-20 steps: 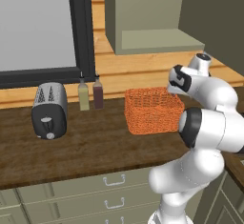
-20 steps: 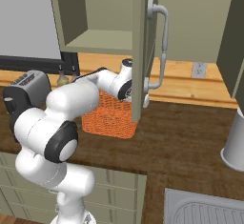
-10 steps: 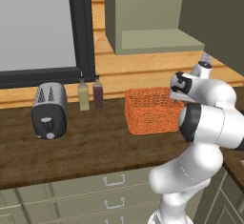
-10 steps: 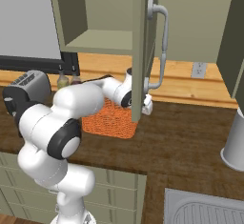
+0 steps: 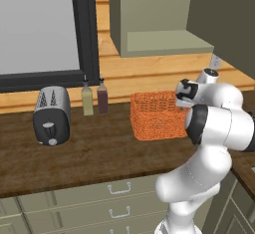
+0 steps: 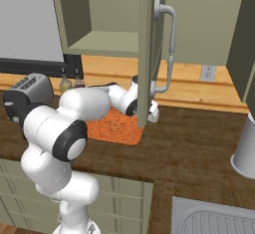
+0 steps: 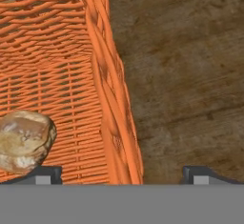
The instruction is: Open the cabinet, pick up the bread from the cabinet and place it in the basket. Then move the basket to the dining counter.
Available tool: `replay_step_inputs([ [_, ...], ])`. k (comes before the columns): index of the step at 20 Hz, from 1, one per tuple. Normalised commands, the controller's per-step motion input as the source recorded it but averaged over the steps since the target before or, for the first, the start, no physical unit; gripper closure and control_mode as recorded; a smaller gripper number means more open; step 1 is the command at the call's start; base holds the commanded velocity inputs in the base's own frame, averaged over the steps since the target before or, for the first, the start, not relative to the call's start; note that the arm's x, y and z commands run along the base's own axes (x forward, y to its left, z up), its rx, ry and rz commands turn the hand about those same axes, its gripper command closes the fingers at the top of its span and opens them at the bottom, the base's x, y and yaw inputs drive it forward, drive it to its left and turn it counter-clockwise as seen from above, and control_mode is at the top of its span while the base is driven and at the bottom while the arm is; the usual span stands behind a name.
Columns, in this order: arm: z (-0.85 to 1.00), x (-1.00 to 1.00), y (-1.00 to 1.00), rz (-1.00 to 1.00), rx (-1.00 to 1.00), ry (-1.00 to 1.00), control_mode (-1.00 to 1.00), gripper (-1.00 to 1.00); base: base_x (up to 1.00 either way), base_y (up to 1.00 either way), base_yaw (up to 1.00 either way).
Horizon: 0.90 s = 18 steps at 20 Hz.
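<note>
Bread now lies on the floor of the basket, so that step looks done. I have lowered my claw, wide open and empty, astride the basket's right wall, ready to grip it.

1. Bread lies in the basket, left of the jaws.
2. The basket wall runs between the jaws; one fingertip is seemingly over its inside.
3. Worktop lies right of it.
</note>
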Motion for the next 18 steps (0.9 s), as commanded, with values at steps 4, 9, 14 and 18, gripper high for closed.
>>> replay_step_inputs([
  [4, -0.01, 0.33, 0.00, 0.03, 0.00, 0.00, -1.00, -1.00, 0.00, 0.00, 0.00],
  [9, -0.25, 0.02, 0.00, 0.03, 0.00, 0.00, -1.00, -1.00, 0.00, 0.00, 0.00],
  [14, -0.35, 0.00, 0.00, 0.01, 0.00, 0.00, -1.00, -1.00, 0.00, 0.00, 0.00],
  [18, -0.22, 0.00, 0.04, 0.00, 0.00, 0.00, -1.00, 1.00, 0.00, 0.00, 0.00],
])
